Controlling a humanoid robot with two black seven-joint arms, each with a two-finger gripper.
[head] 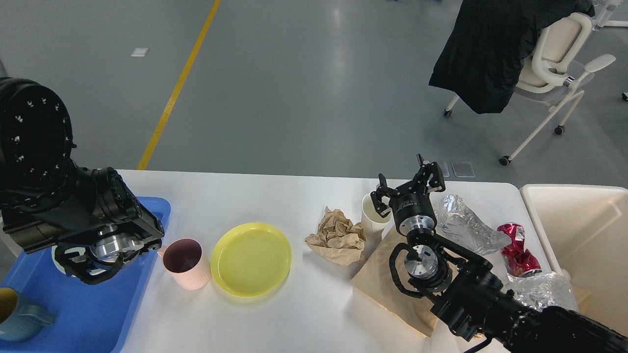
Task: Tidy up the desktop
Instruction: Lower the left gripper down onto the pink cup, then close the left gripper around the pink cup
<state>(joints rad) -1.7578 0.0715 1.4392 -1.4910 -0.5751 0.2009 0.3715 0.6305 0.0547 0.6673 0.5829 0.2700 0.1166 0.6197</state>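
Fingers (407, 189) spread above cup (373, 212) near desktop (314, 314) far edge.

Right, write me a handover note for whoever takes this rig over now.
Right gripper: open, empty, above the white cup.
Left gripper: over the blue tray; state unclear.
Done: blue mug in the tray.
Left on the desktop: pink cup, yellow plate, white cup, crumpled paper, paper bag, foil, crushed red can. Cream bin stands at right.
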